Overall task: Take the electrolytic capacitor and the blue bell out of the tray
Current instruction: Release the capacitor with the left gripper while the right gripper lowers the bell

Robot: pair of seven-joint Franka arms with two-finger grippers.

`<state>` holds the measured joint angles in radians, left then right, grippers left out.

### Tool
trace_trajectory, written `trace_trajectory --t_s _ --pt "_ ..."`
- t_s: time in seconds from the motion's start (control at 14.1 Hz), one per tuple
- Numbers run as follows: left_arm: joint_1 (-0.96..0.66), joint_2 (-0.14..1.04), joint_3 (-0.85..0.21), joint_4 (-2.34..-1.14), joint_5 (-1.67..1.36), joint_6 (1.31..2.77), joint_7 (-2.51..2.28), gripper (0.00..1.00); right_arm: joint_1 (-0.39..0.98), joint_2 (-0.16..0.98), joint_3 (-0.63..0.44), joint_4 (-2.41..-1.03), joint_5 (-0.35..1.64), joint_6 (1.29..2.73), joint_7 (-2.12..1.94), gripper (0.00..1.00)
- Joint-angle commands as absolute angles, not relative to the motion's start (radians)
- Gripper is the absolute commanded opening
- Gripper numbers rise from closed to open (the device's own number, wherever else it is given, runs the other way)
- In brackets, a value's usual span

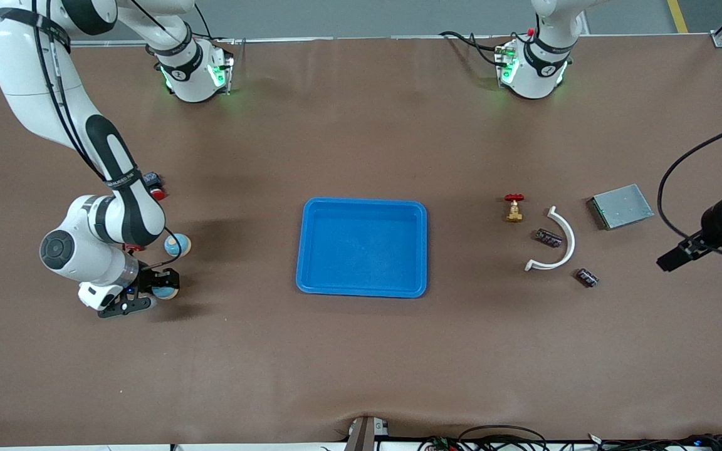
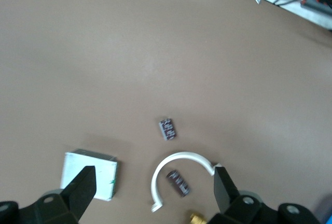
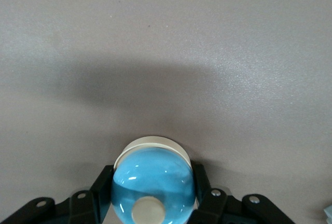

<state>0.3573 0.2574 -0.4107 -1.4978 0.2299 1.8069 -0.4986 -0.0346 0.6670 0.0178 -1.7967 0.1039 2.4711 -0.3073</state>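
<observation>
My right gripper is shut on a light-blue bell with a white base, low over the table at the right arm's end. The right wrist view shows that bell clamped between both black fingers. A second blue bell stands on the table close by, farther from the front camera. Two dark capacitors lie near the left arm's end. My left gripper hangs open and empty in the air above them. In the left wrist view the capacitors lie below its spread fingers.
A blue tray sits mid-table. A white curved clip arcs around one capacitor. A brass valve with a red handle and a grey metal box lie beside them. A small red object shows beside the right arm.
</observation>
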Motion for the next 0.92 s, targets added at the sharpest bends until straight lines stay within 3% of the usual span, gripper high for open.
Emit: trace_trajectory --t_s 0.0,0.28,0.5,0.85 --pt "0.362 0.166 -0.416 -1.482 0.152 1.741 -0.361 1.00 -0.040 0.684 0.028 -1.784 0.133 2.485 -0.333 1.00" --pt "0.296 0.106 -0.375 -1.454 0.126 1.641 -0.342 1.00 -0.035 0.677 0.026 -1.779 0.132 2.481 -0.330 1.00" --pt "0.172 0.052 -0.189 -1.462 0.037 1.620 -0.185 1.00 -0.037 0.635 0.026 -1.755 0.132 2.378 -0.328 1.00" --pt "-0.003 -0.017 0.015 -1.468 0.025 1.514 -0.112 1.00 -0.048 0.525 0.020 -1.721 0.132 2.157 -0.331 1.00"
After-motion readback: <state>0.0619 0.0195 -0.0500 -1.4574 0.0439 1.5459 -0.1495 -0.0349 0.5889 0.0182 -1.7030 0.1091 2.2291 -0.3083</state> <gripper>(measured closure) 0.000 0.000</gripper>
